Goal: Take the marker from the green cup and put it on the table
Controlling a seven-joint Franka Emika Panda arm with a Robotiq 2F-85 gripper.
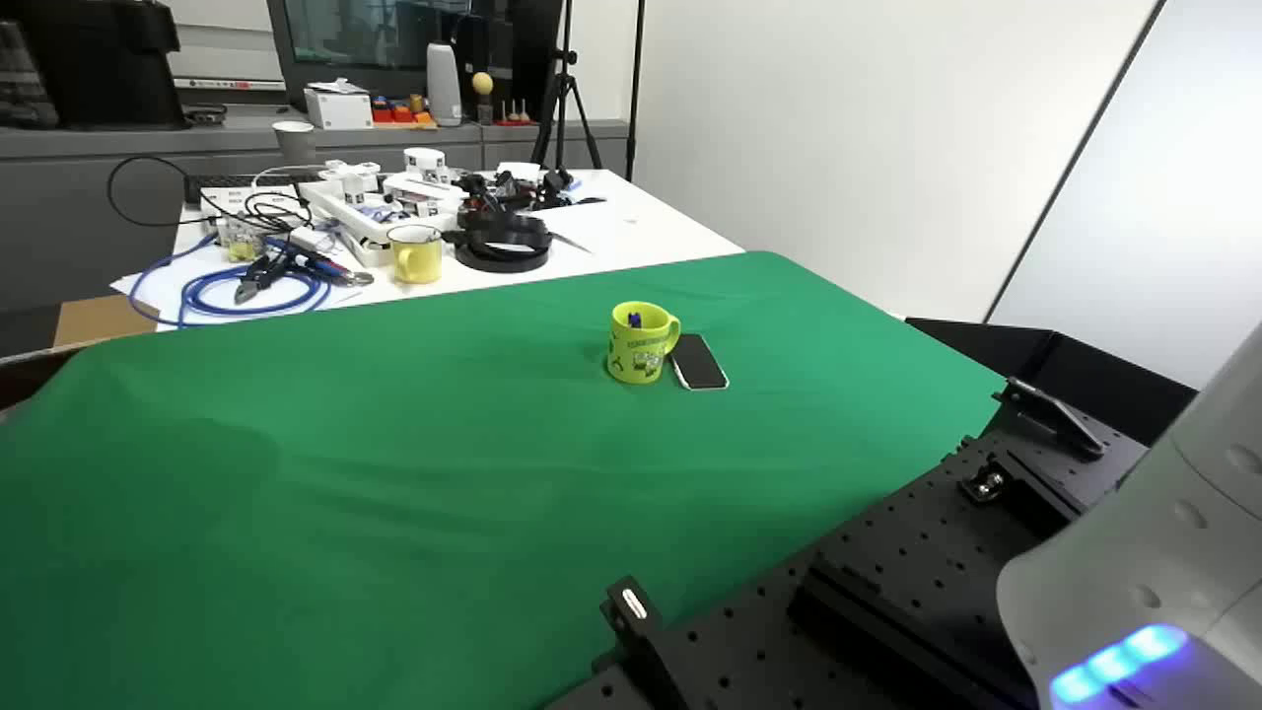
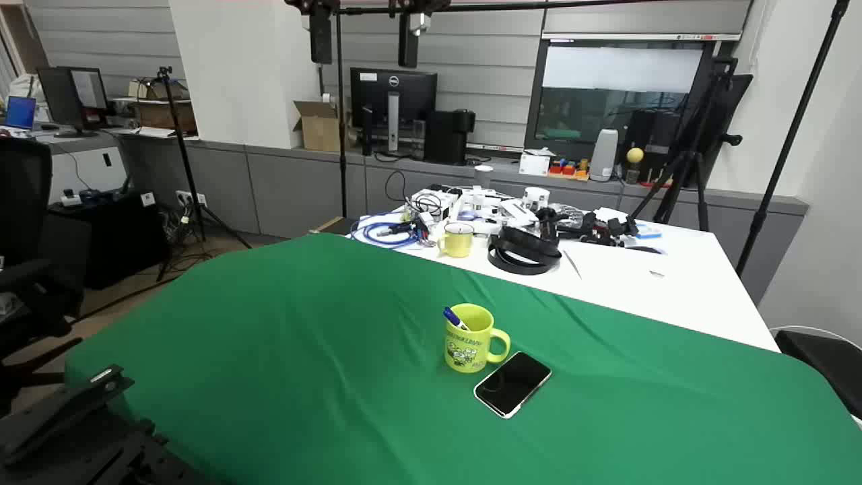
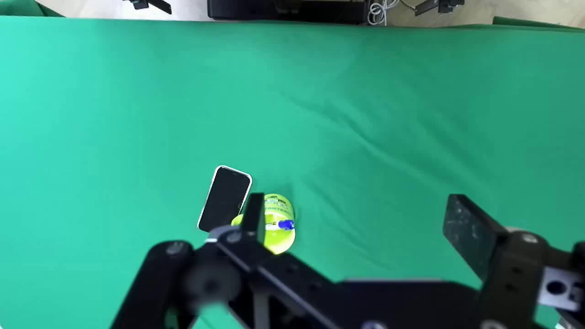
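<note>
Your pincer (image 3: 355, 214) has its two fingers (image 3: 470, 237) spread well apart; in an exterior view only their lower parts hang in from the top edge, the rest cut off. The green-covered bench (image 1: 414, 493) runs past the frame in both exterior views. In an exterior view you see just one pale section of the arm (image 1: 1134, 552), cut by the picture's edge. The yellow-green cup (image 2: 465, 347) stands upright on the bench, well below the pincer; in the wrist view one finger covers part of it. A phone (image 2: 513, 384) lies flat just beside the cup, and you cannot tell whether they touch. The marker (image 3: 281, 225) leans inside the cup, blue end out at the rim, its lower length hidden by the cup's side. In the wrist view it shows through the gap, nearer one finger than the other.
</note>
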